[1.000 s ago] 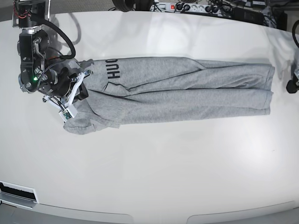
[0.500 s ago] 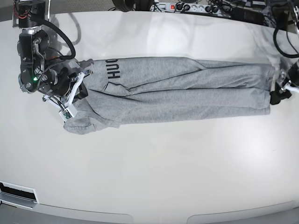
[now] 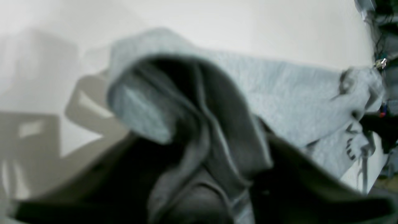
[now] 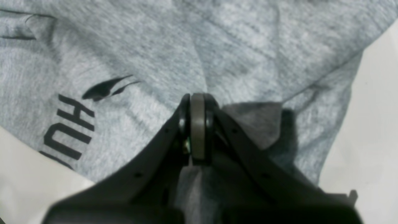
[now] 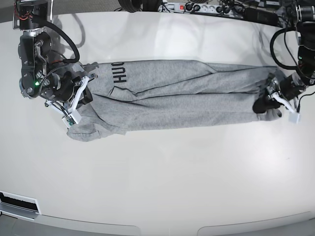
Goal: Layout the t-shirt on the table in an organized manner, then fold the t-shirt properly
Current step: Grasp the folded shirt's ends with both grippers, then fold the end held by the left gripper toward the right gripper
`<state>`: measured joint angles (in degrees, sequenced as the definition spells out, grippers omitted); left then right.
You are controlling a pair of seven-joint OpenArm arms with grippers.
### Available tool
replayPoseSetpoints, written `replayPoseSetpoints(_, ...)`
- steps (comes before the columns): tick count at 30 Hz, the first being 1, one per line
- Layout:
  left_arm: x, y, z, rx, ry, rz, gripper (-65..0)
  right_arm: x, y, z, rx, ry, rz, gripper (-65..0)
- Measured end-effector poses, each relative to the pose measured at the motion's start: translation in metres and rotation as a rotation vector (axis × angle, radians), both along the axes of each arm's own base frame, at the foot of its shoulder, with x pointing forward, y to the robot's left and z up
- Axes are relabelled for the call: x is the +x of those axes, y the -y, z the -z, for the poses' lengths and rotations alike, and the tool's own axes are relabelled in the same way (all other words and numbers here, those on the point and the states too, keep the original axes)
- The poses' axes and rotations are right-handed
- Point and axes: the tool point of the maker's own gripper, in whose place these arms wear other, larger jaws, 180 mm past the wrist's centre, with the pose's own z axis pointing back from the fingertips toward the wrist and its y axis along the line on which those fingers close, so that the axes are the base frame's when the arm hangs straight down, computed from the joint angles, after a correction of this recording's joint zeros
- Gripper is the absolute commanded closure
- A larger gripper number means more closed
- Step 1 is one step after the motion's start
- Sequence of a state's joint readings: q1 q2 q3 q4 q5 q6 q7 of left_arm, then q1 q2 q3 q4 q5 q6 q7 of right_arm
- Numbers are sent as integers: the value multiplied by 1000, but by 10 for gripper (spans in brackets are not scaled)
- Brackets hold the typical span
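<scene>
The heather-grey t-shirt (image 5: 182,98) lies as a long narrow band across the white table (image 5: 172,182), with its black lettering (image 5: 118,73) near the left end. My right gripper (image 5: 85,93) is at that left end; in its wrist view the right gripper (image 4: 197,99) is shut on a pinch of the t-shirt (image 4: 217,46) beside the lettering (image 4: 67,127). My left gripper (image 5: 264,105) is at the hem end on the right, where the cloth is bunched inward. In the blurred left wrist view, folds of the t-shirt (image 3: 279,93) rise from between the closing dark jaws of the left gripper (image 3: 202,140) and hide their tips.
A power strip with cables (image 5: 197,7) runs along the table's far edge. A grey fitting (image 5: 19,204) sits at the front left corner. Bare white tabletop (image 5: 162,162) stretches in front of the shirt.
My left arm has come in from the right edge onto the hem end and its jaws are closing, pushing the hem leftward into a bunch. The right arm has not moved.
</scene>
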<state>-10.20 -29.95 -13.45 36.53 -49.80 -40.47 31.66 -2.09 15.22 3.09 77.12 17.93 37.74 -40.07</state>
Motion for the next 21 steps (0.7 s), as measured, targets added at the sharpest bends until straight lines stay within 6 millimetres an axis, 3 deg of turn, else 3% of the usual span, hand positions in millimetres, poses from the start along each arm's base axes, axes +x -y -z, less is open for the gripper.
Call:
replayPoseSetpoints(2, 0, 3, -1, 15, -15, 30, 0, 0, 0, 0, 0, 0, 0, 0)
replayPoseSetpoints(7, 0, 2, -11, 79, -41, 123, 0, 0, 0, 0, 0, 0, 0, 0)
replayPoseSetpoints(16, 10, -37, -48, 208, 9, 157, 0, 0, -6, -3, 46, -3, 11, 0)
replayPoseSetpoints(21, 9, -33, -49, 163, 5, 144, 0, 7, -12, -10, 84, 16, 3, 0)
